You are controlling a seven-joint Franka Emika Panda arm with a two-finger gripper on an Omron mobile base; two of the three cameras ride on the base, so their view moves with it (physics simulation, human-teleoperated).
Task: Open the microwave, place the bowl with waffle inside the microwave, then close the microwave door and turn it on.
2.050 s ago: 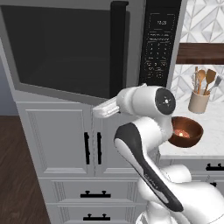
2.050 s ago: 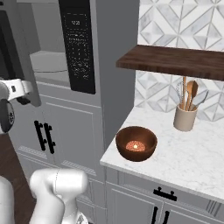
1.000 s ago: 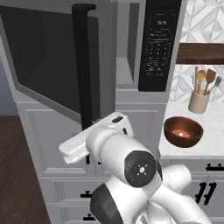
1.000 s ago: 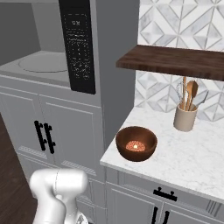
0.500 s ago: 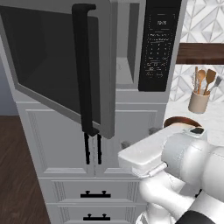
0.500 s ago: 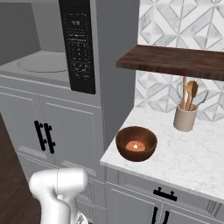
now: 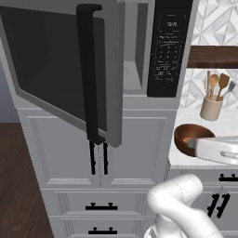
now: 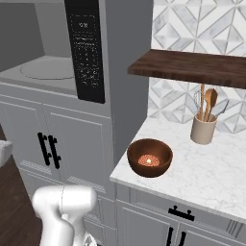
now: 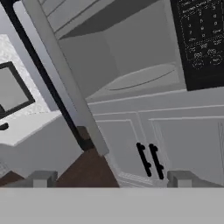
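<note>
The microwave (image 7: 135,51) has its microwave door (image 7: 60,65) swung wide open to the left, black bar handle (image 7: 90,69) facing out. The grey cavity and round turntable (image 8: 45,68) are bare, beside the black keypad (image 8: 86,48). The reddish-brown bowl (image 8: 150,157) with the waffle in it sits on the marble counter (image 8: 211,178) right of the microwave. A white arm link covers the bowl's (image 7: 190,135) right side in the left base view. My gripper (image 9: 111,178) is open and holds nothing, looking up at the door (image 9: 65,83) edge and turntable (image 9: 140,76).
A beige crock of wooden utensils (image 8: 204,126) stands behind the bowl, under a dark wooden shelf (image 8: 192,67). Grey cabinet doors with black handles (image 9: 148,159) sit below the microwave, with drawers (image 7: 102,207) lower down. The dark wood floor (image 7: 18,186) lies to the left.
The door swung further open and now stays still. My arm has swept from in front of the door down and to the right, toward the counter. The jaws widened slightly.
</note>
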